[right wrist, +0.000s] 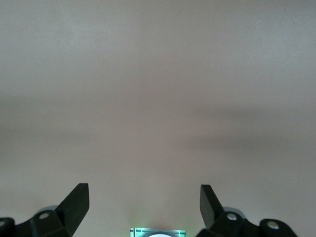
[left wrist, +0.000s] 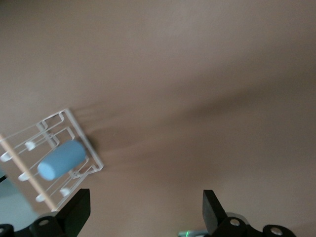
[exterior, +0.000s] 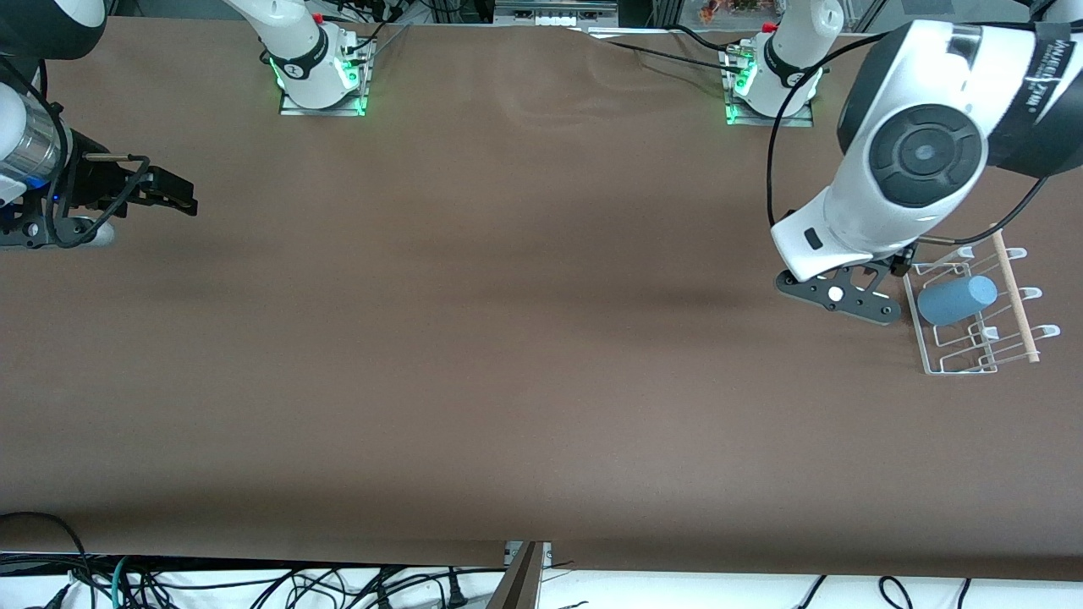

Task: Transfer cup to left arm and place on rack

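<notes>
A brown surface (exterior: 474, 338) fills the front view, with both arm bases standing along its top edge. The left arm (exterior: 909, 152) is the largest thing in sight there, its white wrist hanging over the left arm's end of the surface, just beside the rack (exterior: 931, 359). From the front its fingers are hidden under the wrist and camera bracket; only the left wrist view shows the left gripper (left wrist: 143, 207) with both black fingers spread wide and nothing between them, up in the air over bare surface beside the rack.

The right arm waits at its own end; the front view shows the right gripper (exterior: 173, 194) in profile over the surface, and the right wrist view shows its fingers (right wrist: 76, 202) released and wide apart, with only bare surface below.

The white wire rack has a wooden rod (exterior: 1015, 296) along one side. The cup (exterior: 956, 300) lies on its side on the rack, between the prongs. The left wrist view shows the cup's flat round end, tilted across the wires.
</notes>
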`<state>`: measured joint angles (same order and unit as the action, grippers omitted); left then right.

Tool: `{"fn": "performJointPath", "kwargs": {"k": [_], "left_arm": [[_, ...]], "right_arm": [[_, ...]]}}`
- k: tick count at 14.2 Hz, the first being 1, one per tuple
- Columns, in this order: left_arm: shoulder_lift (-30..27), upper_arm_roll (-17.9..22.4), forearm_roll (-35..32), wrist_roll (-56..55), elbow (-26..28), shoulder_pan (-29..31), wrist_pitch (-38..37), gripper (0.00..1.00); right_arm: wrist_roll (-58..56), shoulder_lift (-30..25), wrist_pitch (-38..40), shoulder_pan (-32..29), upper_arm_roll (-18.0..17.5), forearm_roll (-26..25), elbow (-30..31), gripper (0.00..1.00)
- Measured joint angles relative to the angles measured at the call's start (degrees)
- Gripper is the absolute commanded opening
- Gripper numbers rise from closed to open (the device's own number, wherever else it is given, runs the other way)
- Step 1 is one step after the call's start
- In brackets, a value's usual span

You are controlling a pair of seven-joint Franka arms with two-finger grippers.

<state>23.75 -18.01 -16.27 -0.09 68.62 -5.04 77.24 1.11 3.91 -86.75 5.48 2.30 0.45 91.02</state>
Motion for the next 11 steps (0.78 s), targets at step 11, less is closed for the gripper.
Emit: {"fn": "performJointPath", "kwargs": {"k": [11], "left_arm": [[-23.76, 18.27, 16.6, -0.51, 34.03, 0.44, 30.77, 1.0]], "right_arm": [[0.0, 0.01, 0.0, 0.0, 0.0, 0.0, -0.04, 0.99]]}}
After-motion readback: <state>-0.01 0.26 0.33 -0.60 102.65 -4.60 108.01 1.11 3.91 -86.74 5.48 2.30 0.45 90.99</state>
